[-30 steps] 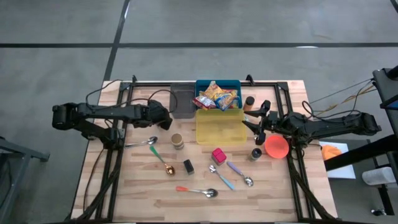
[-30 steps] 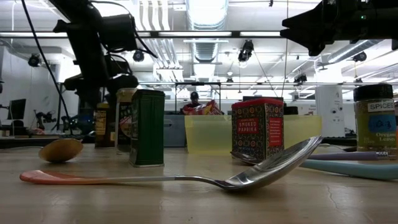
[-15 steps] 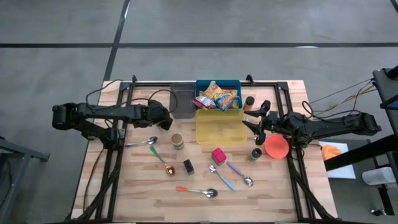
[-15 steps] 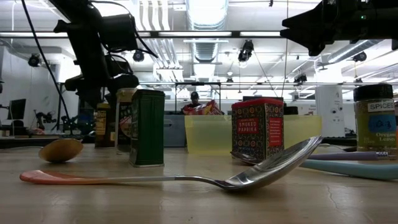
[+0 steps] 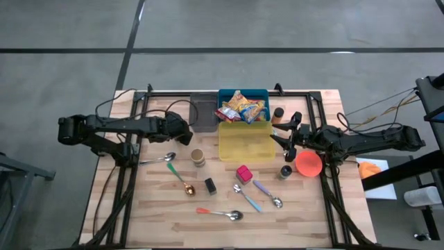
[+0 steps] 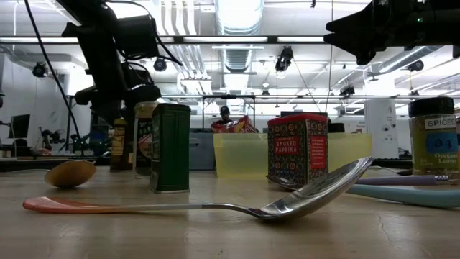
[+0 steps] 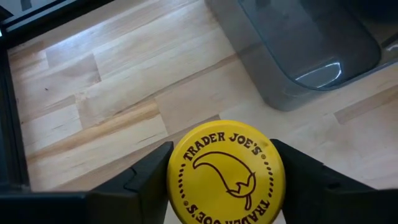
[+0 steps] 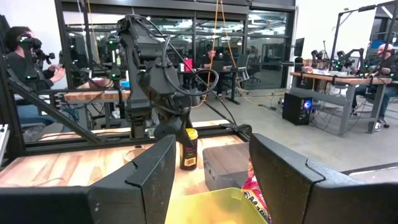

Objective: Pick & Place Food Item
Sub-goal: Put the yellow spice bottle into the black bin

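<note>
My left gripper [image 5: 184, 132] is down at the back left of the wooden table [image 5: 156, 208], and its two fingers [image 7: 146, 180] sit either side of the yellow lid of the Trader Joe's jar [image 7: 225, 173]. From my wrist both fingers look to be touching the rim, so I take it I have hold of the lid, though I cannot see how firmly. The jar stands upright on the wood, just beside the empty grey bin [image 7: 298, 50] and apart from it. From across the table it shows as a dark jar with a yellow cap under my left arm. My right gripper [image 8: 211, 177] hangs above the right edge of the yellow bin [image 5: 245, 142], its fingers spread about halfway with nothing between them. Behind the yellow bin, the blue bin [image 5: 243, 92] holds a heap of snack packets [image 5: 241, 107]. An orange bowl [image 5: 309, 163] lies under my right arm. Nearer the front stand a red smoked paprika tin [image 6: 297, 149] and a green tin [image 6: 170, 147]. A metal spoon with an orange handle [image 6: 309, 194] lies closest to the front edge.
</note>
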